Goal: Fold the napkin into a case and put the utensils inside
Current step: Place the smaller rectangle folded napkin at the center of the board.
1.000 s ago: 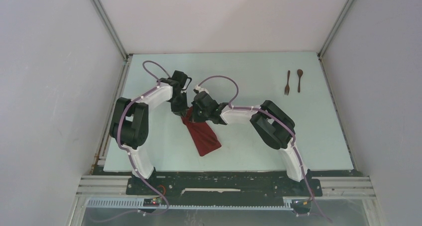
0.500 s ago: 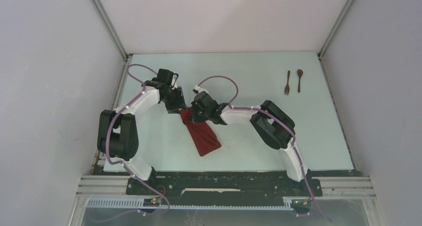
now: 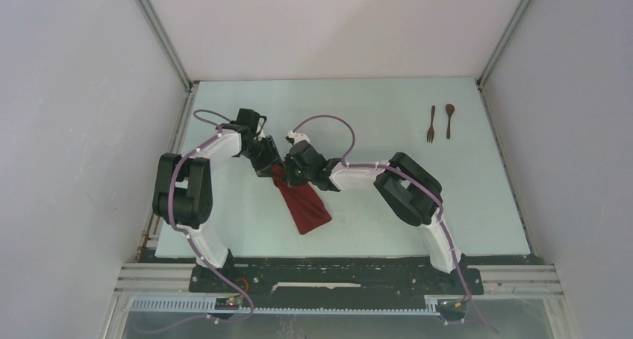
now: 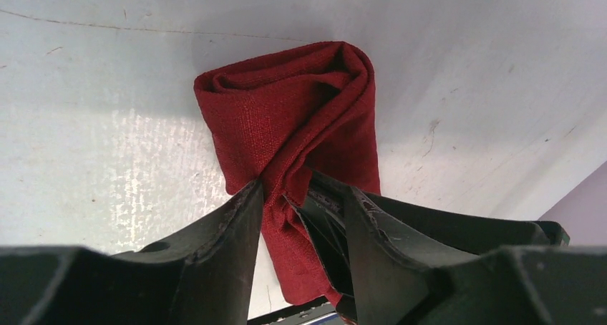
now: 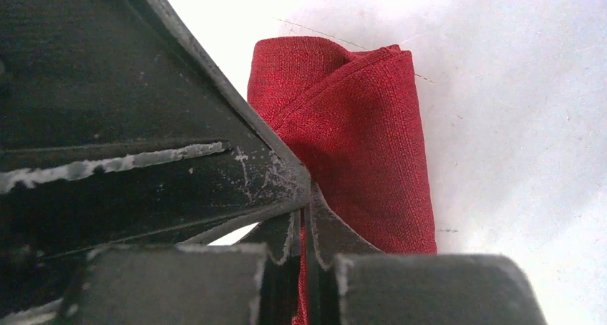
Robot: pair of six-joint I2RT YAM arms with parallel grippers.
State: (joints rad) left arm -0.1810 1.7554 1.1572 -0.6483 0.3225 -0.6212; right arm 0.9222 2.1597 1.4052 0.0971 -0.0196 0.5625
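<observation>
The dark red napkin (image 3: 304, 204) lies folded into a narrow oblong on the table, slanting toward the near edge. My right gripper (image 3: 292, 171) is shut on its far end; in the right wrist view a thin strip of cloth (image 5: 358, 139) sits pinched between the fingertips of the right gripper (image 5: 304, 210). My left gripper (image 4: 302, 189) stands open around that same end of the napkin (image 4: 286, 103), and the right fingers lie between its jaws. From above, the left gripper (image 3: 269, 163) is just left of the right one. The wooden fork (image 3: 431, 124) and spoon (image 3: 449, 120) lie side by side at the far right.
The pale table (image 3: 373, 100) is walled by white panels at the back and both sides. Both arms crowd the left-centre, their purple cables looping above them. The black base rail (image 3: 336, 275) runs along the near edge.
My left gripper has opened from a near-shut hold on the napkin's far end, and its wrist and elbow have swung left. The right gripper and the napkin have stayed put.
</observation>
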